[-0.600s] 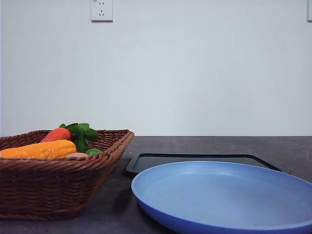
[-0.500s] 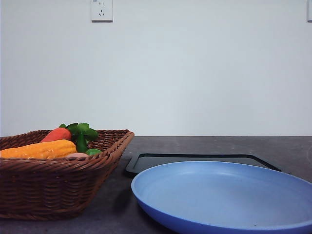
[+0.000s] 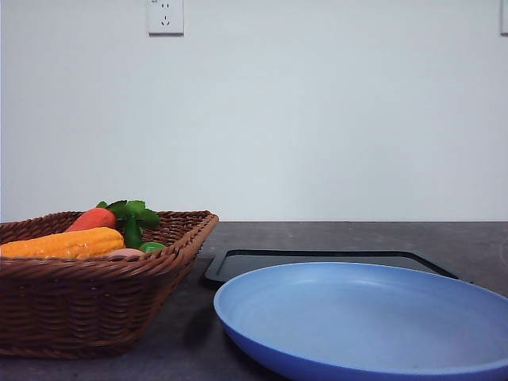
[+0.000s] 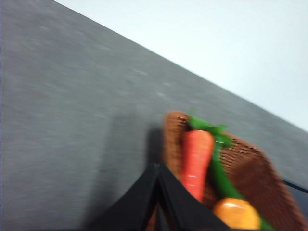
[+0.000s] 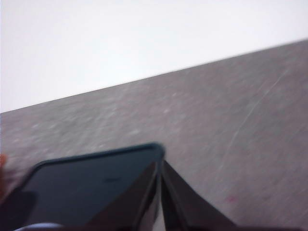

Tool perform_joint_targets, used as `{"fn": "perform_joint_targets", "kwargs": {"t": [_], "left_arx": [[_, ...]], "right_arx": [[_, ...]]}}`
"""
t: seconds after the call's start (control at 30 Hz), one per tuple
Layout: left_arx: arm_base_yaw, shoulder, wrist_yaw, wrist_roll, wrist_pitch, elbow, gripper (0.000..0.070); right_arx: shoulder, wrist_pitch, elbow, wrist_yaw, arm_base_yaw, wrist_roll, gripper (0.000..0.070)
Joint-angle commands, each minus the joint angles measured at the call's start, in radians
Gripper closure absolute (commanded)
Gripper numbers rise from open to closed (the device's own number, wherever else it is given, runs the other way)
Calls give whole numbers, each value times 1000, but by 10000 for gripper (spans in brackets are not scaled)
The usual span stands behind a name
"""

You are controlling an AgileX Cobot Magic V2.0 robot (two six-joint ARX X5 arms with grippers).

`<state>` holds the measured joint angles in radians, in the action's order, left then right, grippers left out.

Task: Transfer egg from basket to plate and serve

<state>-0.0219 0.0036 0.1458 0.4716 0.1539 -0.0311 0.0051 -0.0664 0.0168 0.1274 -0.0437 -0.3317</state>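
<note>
The front view takes in the whole layout: the basket (image 3: 95, 298) of dark brown woven wicker sits at the left of the grey desk (image 3: 357, 236), the round blue plate (image 3: 365, 321) lies near the camera at centre-right, and a flat black tray (image 3: 317, 260) rests just behind the plate. The egg (image 3: 125, 252) appears there as a small pinkish-brown sliver peeking over the basket's near rim, lying between the yellow-orange corn cob (image 3: 67, 243) and a small green round vegetable (image 3: 152, 247); its surface looks smooth and matte, and most of it is hidden by the wicker. An orange-red carrot (image 3: 92, 218) with green leaves lies farther back in the basket. A white wall socket (image 3: 166, 16) sits high on the pale wall. The left wrist view, blurred, looks along the speckled desk to one corner of the basket, with the carrot lengthwise and a rounded orange shape beside it; the left end effector (image 4: 159, 202) shows two dark fingers pressed together to a point. The right wrist view, also blurred, shows the tray's rounded corner and glossy dark face on the desk, and the right end effector (image 5: 160, 197) likewise has its fingers drawn together with only a thin seam between them, holding nothing.
</note>
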Motion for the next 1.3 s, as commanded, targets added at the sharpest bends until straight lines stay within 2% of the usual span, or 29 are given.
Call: {"fn": "perform_joint_targets", "kwargs": {"t": [0.0, 0.13, 0.27, 0.4, 0.53, 0.73, 0.9, 1.03, 1.13, 1.23, 1.27], "left_arx": [[-1, -1, 52, 40, -20, 22, 700], [-1, 11, 106, 54, 30, -20, 700], [-1, 61, 153, 52, 99, -89, 700], [-1, 146, 246, 37, 120, -154, 700], [-1, 261, 340, 2, 117, -216, 700], [11, 432, 402, -79, 132, -317, 700], [53, 566, 428, -178, 207, -429, 700], [111, 673, 430, -265, 290, -528, 700], [161, 754, 430, -301, 353, -598, 700], [217, 824, 432, -307, 381, -640, 700], [236, 841, 432, -307, 379, -646, 697]], "right_arx": [[-1, -18, 20, 26, -1, -112, 700], [0, -107, 70, 53, -1, -187, 700], [11, -200, 144, 57, -1, -188, 700], [67, -296, 229, 60, -1, -187, 700], [168, -367, 311, 86, -1, -147, 700], [315, -369, 397, 123, -1, -74, 700], [431, -385, 442, 222, -1, -45, 700], [526, -389, 456, 354, -1, -16, 700], [602, -398, 456, 441, -1, 16, 700], [674, -415, 456, 478, -1, 30, 697], [698, -422, 456, 484, -2, 31, 667]]}}
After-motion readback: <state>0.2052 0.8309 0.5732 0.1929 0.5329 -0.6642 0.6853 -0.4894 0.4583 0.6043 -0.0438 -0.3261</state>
